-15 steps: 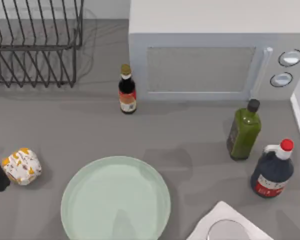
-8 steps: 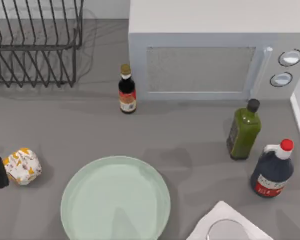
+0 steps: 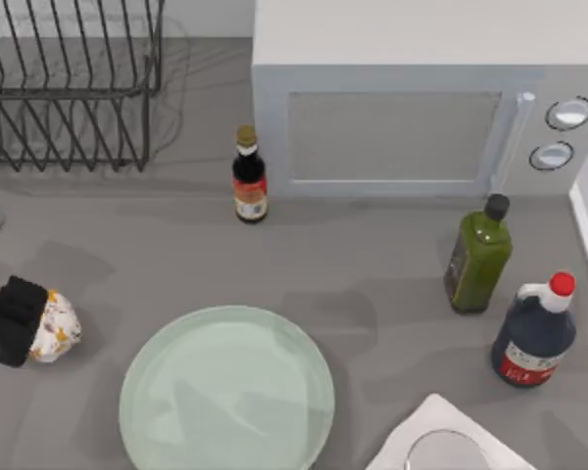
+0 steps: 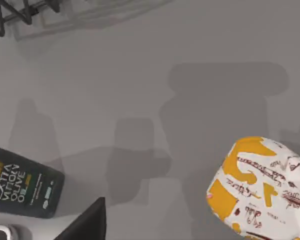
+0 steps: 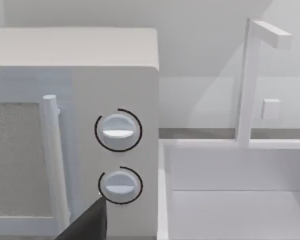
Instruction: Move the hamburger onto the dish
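The hamburger (image 3: 57, 328), a small lump in a white wrapper with orange patches, lies on the grey table near the left edge. My left gripper (image 3: 18, 318) hovers over its left part, open, and hides that side from above. In the left wrist view the hamburger (image 4: 262, 187) sits off to one side of a dark finger (image 4: 85, 226), not between the jaws. The pale mint-green dish (image 3: 152, 367) lies to the right of the hamburger at the front, with nothing on it. In the right wrist view one finger (image 5: 87, 225) of my parked right gripper shows, open, facing the microwave.
A wire rack (image 3: 69, 88) stands at the back left, a microwave (image 3: 412, 117) at the back. A small dark sauce bottle (image 3: 249, 176), a green bottle (image 3: 478, 257) and a dark red-capped jug (image 3: 534, 333) stand around. A white square object (image 3: 441, 421) sits at the front right.
My left gripper has come in from the left edge, moving right until it covers the hamburger's left part. The hamburger and the dish have stayed in place.
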Tool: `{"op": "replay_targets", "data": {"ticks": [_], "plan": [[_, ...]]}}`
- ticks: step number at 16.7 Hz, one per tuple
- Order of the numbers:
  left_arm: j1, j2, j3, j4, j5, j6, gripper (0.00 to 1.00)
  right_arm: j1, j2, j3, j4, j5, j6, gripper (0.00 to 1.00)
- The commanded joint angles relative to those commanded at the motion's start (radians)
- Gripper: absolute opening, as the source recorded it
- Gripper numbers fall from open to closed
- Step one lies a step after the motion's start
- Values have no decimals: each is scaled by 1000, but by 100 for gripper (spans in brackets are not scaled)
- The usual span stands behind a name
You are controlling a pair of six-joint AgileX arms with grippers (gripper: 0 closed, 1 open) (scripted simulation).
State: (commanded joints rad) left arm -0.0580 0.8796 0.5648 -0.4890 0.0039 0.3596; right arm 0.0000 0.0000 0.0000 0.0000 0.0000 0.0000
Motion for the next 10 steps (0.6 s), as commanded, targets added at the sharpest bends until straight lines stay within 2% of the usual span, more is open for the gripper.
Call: {"op": "replay_targets", "data": {"ticks": [6, 10], "plan": [[-30, 511, 324, -290, -1, 208, 100, 0, 0, 0, 0, 0, 0, 100], [-44, 748, 483, -418, -2, 305, 100, 0, 0, 0, 0, 0, 0, 100]]}}
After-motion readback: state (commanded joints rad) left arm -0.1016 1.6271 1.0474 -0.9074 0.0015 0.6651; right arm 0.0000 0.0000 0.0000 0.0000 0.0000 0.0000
